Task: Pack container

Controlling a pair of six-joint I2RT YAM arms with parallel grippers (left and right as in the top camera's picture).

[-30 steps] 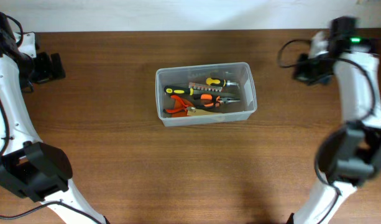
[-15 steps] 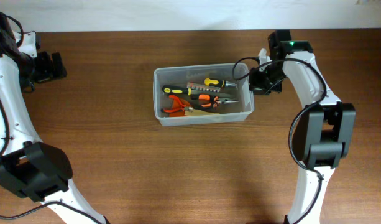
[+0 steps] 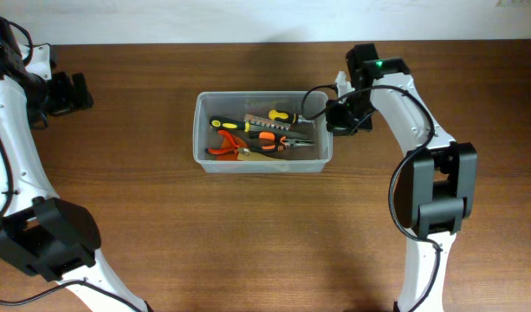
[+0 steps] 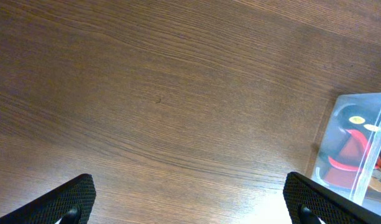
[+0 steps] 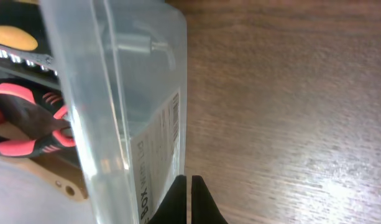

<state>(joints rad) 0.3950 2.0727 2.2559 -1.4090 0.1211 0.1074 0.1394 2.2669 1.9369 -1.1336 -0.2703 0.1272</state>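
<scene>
The container (image 3: 198, 130) is a clear plastic tub in the middle of the table. It holds a yellow-and-black screwdriver (image 3: 248, 123), orange-handled pliers (image 3: 226, 147) and other hand tools. My right gripper (image 3: 334, 115) is shut and empty, with its tips against the tub's right end. In the right wrist view the shut fingertips (image 5: 188, 186) touch the container's labelled wall (image 5: 134, 93). My left gripper (image 3: 74, 91) is at the far left back, open and empty. The left wrist view shows its fingers wide apart (image 4: 190, 205) over bare wood, with the container (image 4: 358, 98) at the right edge.
The brown wooden table (image 3: 265, 234) runs to a white wall along the back edge. The right arm's links (image 3: 434, 191) stand over the right side of the table. The left arm's base (image 3: 44, 238) is at the front left.
My right arm swung in from the far right to the container's right end with its gripper shut. The container slid to the left. The left arm has not moved.
</scene>
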